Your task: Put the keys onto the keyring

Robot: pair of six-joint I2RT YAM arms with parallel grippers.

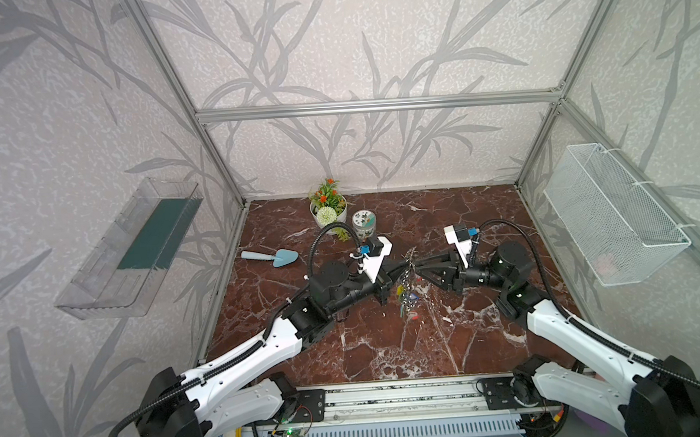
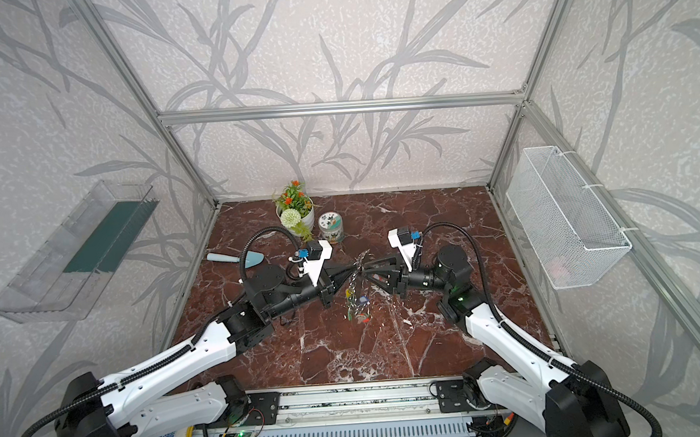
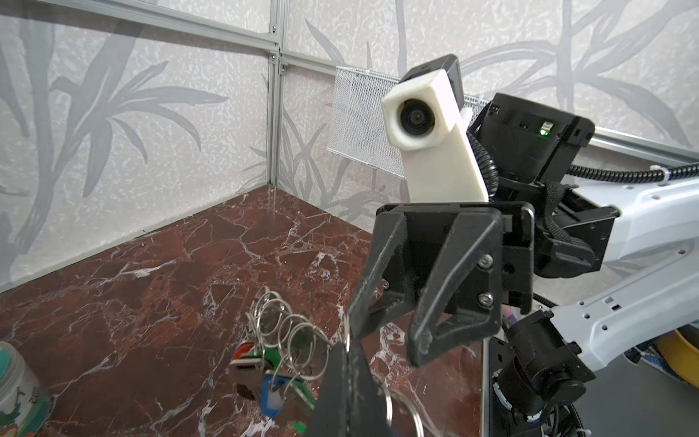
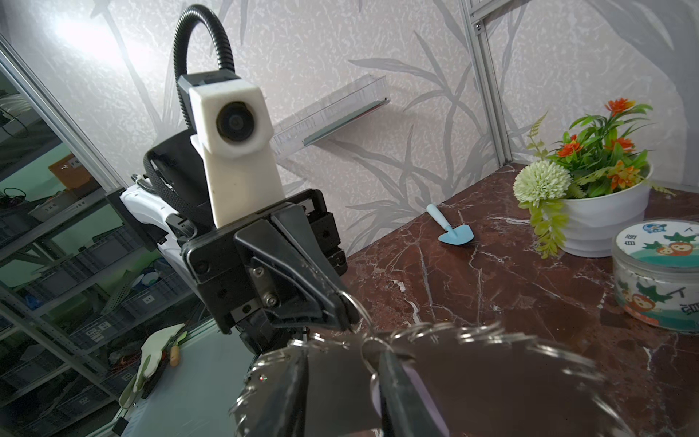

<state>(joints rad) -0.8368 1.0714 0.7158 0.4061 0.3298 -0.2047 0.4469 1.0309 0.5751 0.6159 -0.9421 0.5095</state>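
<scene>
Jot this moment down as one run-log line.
keyring: raised, tags dangling | left jaws: shut on small ring | right jaws: apart, hold unclear | keys: lilac glimpse by right jaws

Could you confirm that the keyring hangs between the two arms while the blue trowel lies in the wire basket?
Not quite: the blue trowel lies on the table, left of the flower pot, not in the wire basket; both top views show it. The rest, about the keyring, is right.

Pinched-shut left hand (image 3: 347, 341) beside keyring (image 3: 289, 333) (coloured tags (image 3: 273, 391) dangling), right hand (image 3: 384, 335) opposite, jaws apart, over marble table (image 3: 151, 287)
</scene>
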